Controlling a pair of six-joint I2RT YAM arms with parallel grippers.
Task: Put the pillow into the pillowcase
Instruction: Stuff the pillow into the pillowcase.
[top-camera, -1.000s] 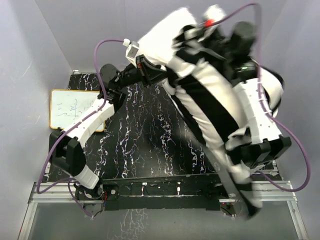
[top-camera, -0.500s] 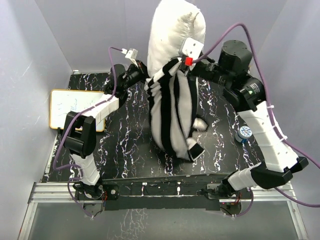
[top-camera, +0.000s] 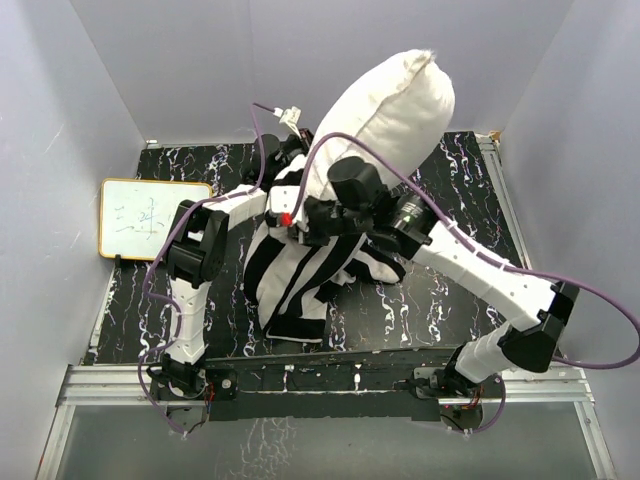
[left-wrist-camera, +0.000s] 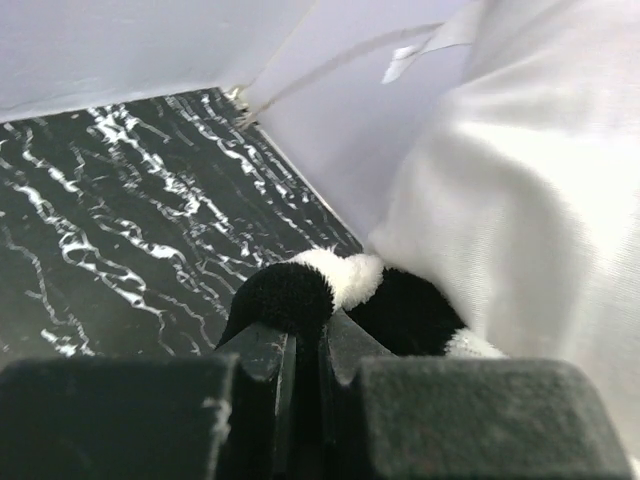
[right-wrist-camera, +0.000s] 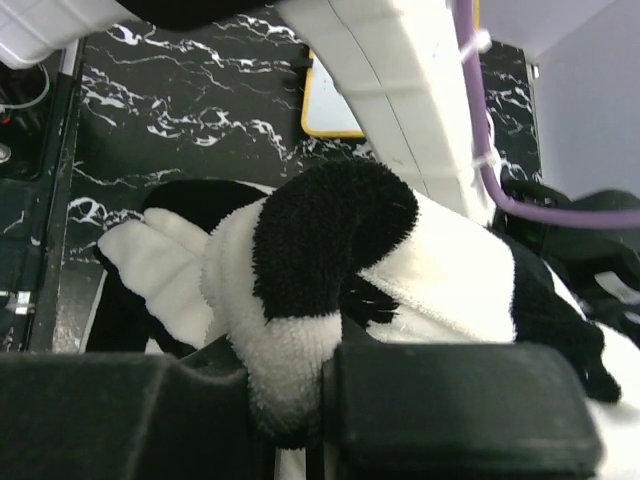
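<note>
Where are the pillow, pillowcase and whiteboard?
pillow (top-camera: 392, 112), top view, bare upper half sticking out
pillowcase (top-camera: 295, 280), top view, bunched striped lower part
whiteboard (top-camera: 150, 218), top view, middle of its face

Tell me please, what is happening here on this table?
Two robot arms are fitting the white pillow into the striped pillowcase. The left gripper and the right gripper each pinch the pillowcase's edge. The pillow's lower end seems inside; most of it sticks up out of the opening. A whiteboard lies off to the left.
</note>
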